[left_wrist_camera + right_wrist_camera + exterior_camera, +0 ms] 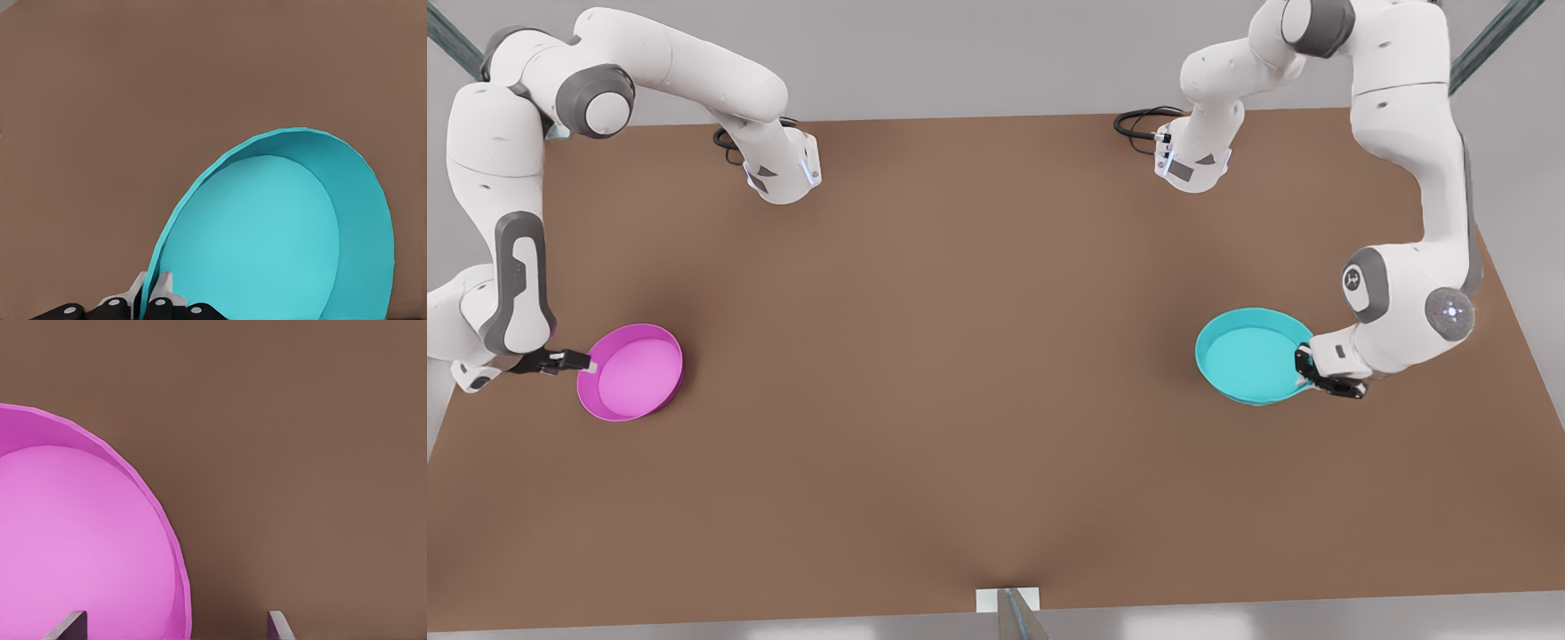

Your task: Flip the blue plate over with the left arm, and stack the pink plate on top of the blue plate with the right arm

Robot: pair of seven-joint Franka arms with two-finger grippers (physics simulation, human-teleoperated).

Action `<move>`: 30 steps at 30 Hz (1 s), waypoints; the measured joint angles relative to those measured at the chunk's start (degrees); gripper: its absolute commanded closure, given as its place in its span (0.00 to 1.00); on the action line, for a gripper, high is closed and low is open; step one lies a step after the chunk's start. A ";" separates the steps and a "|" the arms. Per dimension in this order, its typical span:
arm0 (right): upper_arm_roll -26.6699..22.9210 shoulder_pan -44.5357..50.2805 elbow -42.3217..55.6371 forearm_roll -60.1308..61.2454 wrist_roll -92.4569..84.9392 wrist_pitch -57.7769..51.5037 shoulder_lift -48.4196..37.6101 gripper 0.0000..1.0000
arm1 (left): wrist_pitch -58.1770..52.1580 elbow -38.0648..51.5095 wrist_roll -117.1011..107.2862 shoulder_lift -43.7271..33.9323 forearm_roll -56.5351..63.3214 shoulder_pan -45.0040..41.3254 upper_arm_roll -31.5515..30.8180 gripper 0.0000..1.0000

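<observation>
While the pink plate (631, 372) lies open side up on the brown table (960, 356) at the front view's lower left, the right gripper (580, 361) sits at its left rim, jaws apart and gripping nothing. At the frame's right, the blue plate (1252, 356) is tilted, hollow still visible, with the left gripper (1305, 365) clamped together on its right rim.
</observation>
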 measured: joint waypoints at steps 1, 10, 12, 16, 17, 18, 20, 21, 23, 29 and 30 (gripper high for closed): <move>0.00 -0.08 -0.12 0.23 -0.27 0.16 0.11 0.00 | -4.15 4.58 -1.97 1.08 3.15 -3.15 -0.01 0.79; 0.13 -0.06 -0.68 1.14 -2.13 0.79 0.43 0.00 | -43.00 30.77 -24.96 16.78 43.54 -38.02 0.12 0.79; 0.23 -0.16 -0.90 1.19 -2.43 0.80 0.41 0.00 | -49.10 33.24 -29.49 21.86 55.12 -44.15 0.12 0.79; 0.26 -0.37 -1.12 1.29 -2.96 0.80 0.36 0.00 | -58.18 34.80 -37.14 29.36 74.72 -52.11 0.19 0.79; 0.30 -0.44 -1.12 1.31 -3.07 0.80 0.39 0.00 | -60.20 36.92 -38.80 31.99 78.70 -53.87 0.21 0.79; 0.33 -0.47 -1.13 1.32 -3.18 0.80 0.41 0.00 | -62.31 40.08 -40.36 35.06 82.45 -55.68 0.25 0.79; 0.34 -0.55 -1.13 1.33 -3.38 0.81 0.43 0.00 | -66.06 44.35 -43.25 39.26 88.00 -58.99 0.28 0.79; 0.35 -0.54 -1.13 1.33 -3.47 0.82 0.47 0.00 | -67.68 45.99 -44.65 40.86 89.80 -60.38 0.20 0.79; 0.35 -0.57 -1.11 1.92 -3.64 0.83 0.77 0.00 | -70.56 49.60 -47.47 43.85 92.00 -62.68 -0.58 0.79; 0.32 -1.10 -0.98 4.19 -4.02 0.66 1.00 0.00 | -75.77 55.61 -57.91 49.94 93.87 -63.88 -11.69 0.79; 0.33 -1.20 -0.98 4.38 -4.07 0.60 1.01 0.00 | -76.21 55.92 -60.03 50.51 93.92 -63.90 -12.88 0.79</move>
